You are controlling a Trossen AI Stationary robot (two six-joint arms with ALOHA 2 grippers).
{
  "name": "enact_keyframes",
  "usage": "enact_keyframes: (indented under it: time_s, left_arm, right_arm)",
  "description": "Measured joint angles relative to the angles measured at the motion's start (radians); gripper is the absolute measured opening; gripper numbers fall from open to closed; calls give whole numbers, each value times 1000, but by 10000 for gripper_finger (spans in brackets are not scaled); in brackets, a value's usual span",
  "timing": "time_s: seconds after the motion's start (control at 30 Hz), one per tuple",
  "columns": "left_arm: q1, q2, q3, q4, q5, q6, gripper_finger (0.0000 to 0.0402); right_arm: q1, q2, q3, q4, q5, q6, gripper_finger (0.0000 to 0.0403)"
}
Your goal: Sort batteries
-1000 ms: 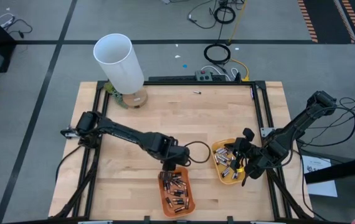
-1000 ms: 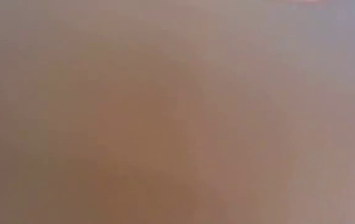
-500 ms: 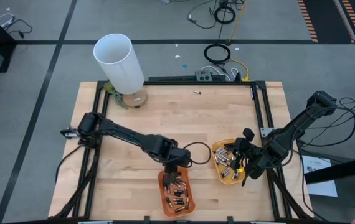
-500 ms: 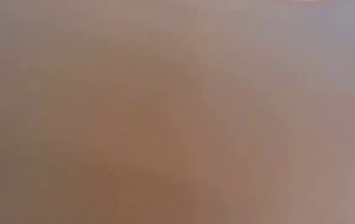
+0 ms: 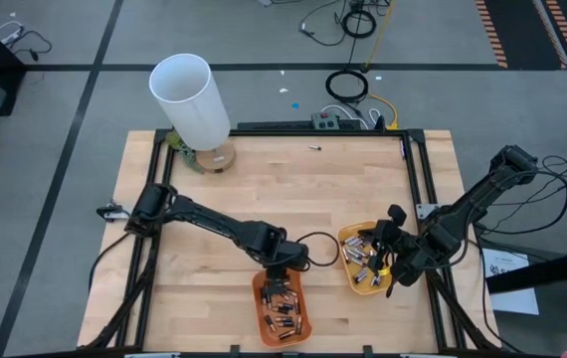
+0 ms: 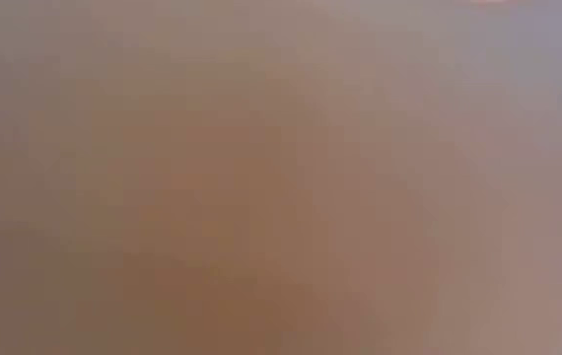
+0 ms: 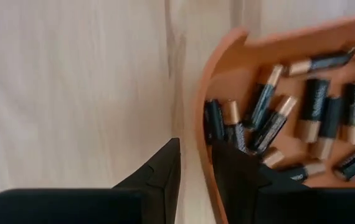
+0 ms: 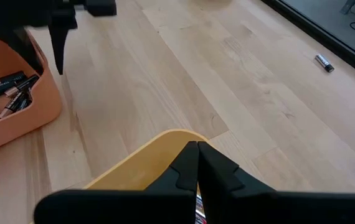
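Spanning a grey floor, the wooden table (image 5: 293, 189) carries an open left gripper (image 7: 194, 168) and closed right gripper (image 8: 197, 163).

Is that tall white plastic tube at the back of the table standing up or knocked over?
Upright. The tall white plastic tube stands on a small round base at the wooden table's far left corner, its open mouth facing up.

white tube (image 5: 192, 100) far corner, bare wood centre
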Motion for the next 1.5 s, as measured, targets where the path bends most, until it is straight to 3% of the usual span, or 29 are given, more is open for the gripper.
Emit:
enact_keyframes:
  time_s: [0.4, 0.67, 0.83, 1.23, 1.5]
  left_arm:
    - [12, 49, -1, -7, 4, 18, 97]
    - [15, 49, 0, -37, -47, 74, 15]
    - [42, 46, -3, -98, -56, 171, 11]
    - [228, 45, -5, -196, -64, 372, 6]
    - [394, 45, -6, -193, -26, 404, 6]
  right_arm:
    - [0, 0, 0, -1, 0, 0, 0]
    - [0, 0, 0, -2, 0, 0, 0]
    - [0, 0, 0, -2, -4, 0, 0]
    - [1, 0, 0, -2, -31, 0, 0]
    - [1, 0, 0, -3, -30, 0, 0]
